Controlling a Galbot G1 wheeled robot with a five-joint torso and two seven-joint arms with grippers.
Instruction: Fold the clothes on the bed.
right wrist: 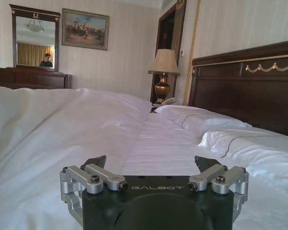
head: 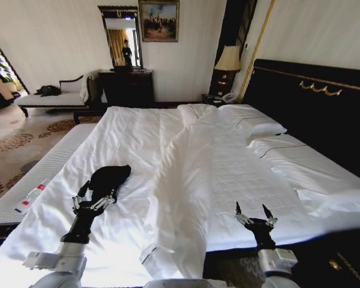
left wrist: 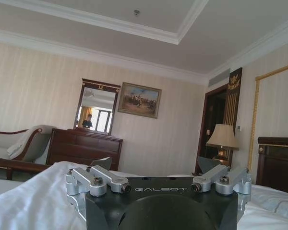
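Left tool (head: 93, 198) (open) beside black T-shirt (head: 108, 177)

Soft matt black cloth is seen in the clothes (head: 110, 177), bunched just beyond the left gripper (head: 93, 201) fingers. Smooth white cotton, creased in folds, covers the bed (head: 228, 174) under both grippers. Brushed metal links and matt black plastic form the right gripper (head: 254, 213)

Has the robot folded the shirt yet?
Not yet. The black shirt lies bunched on the bed, with no fold made. The left gripper sits at its near edge, jaws open; the right gripper waits open over the bare sheet. All folding remains.
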